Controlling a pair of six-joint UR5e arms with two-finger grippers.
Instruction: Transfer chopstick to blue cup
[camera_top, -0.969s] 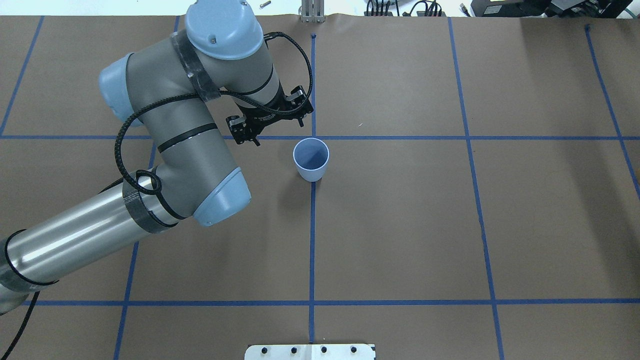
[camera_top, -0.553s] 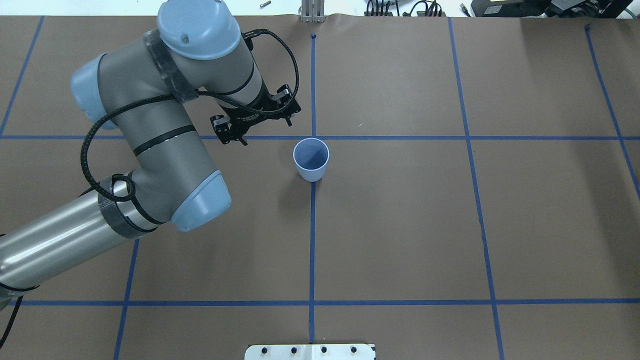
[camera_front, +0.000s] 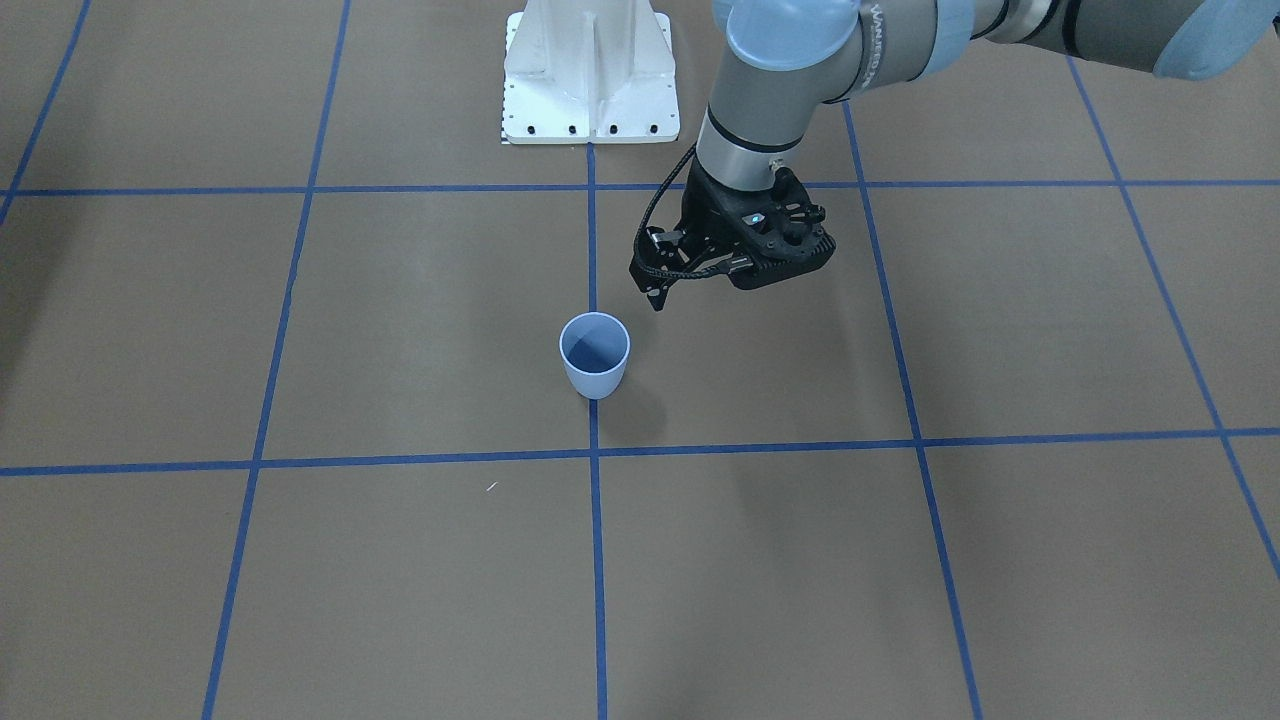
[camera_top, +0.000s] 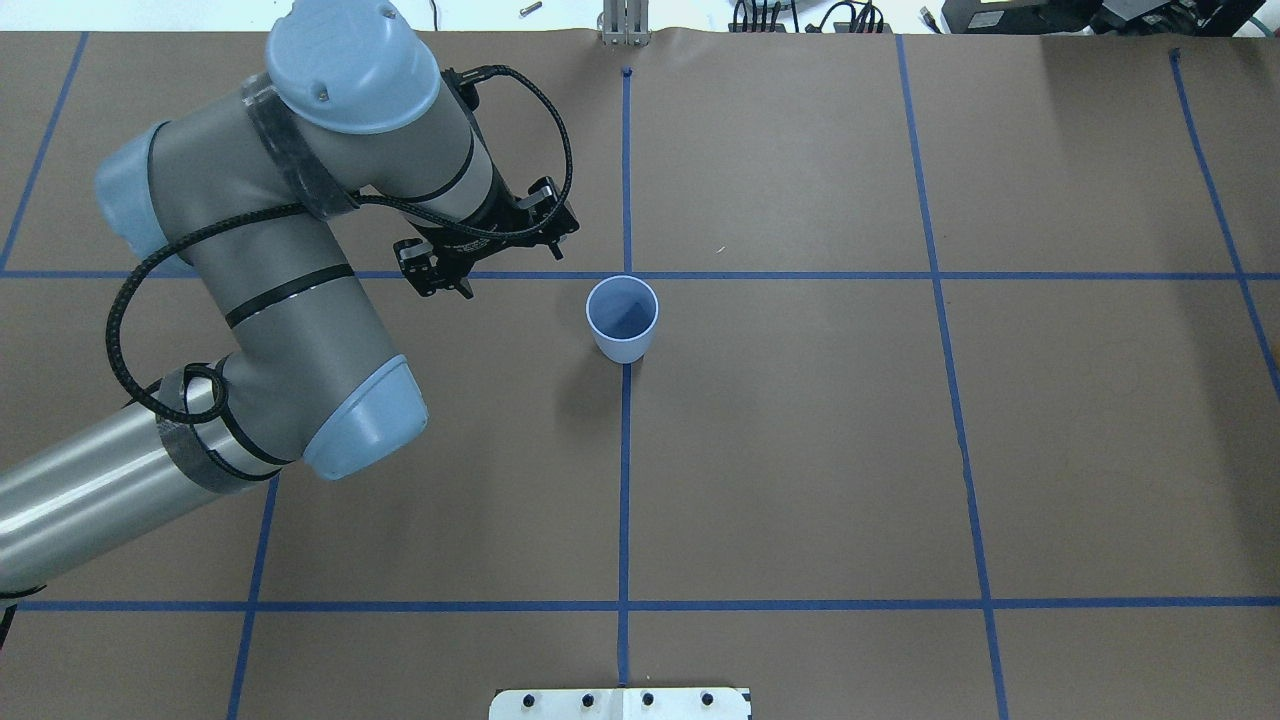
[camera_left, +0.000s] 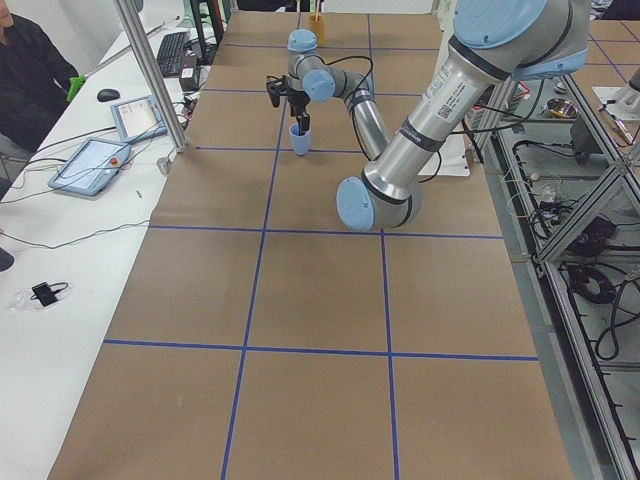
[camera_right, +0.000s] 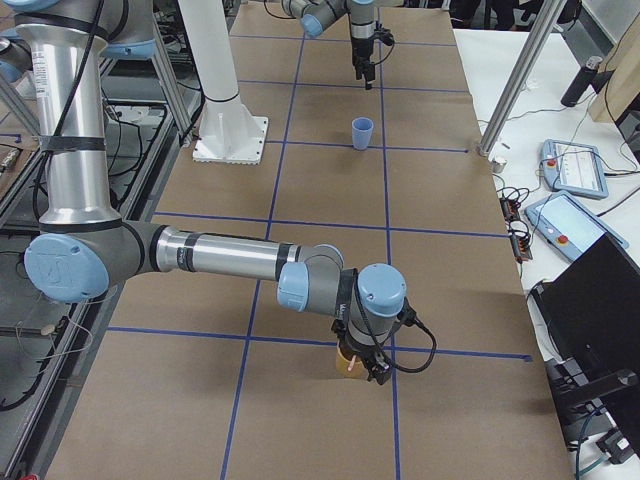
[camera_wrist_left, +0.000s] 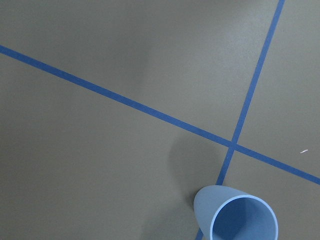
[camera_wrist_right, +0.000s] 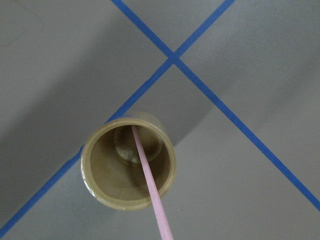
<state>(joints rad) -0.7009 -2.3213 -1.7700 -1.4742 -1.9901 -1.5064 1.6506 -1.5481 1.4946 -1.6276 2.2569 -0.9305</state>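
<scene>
Chopstick in tan cup; blue cup stands alone, well apart.
Chopstick (camera_wrist_right: 148, 176) leans inside the tan cup (camera_wrist_right: 94, 176), lower end on its floor. Right tool (camera_right: 362, 362) is over that cup; it is open. Blue cup (camera_top: 622, 318) sits upright on the desk (camera_top: 800, 450), on a tape line. Left tool (camera_front: 745, 262) hangs near the blue cup, not touching; it is open.

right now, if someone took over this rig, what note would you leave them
The left end effector hovers beside the blue cup, holding nothing visible; open.
The right end effector is over the tan cup toward the table's right end; grip open.
The chopstick stands in the tan cup.
Done: nothing yet; the blue cup is empty.
Left: lift the chopstick out and put it in the blue cup.
</scene>
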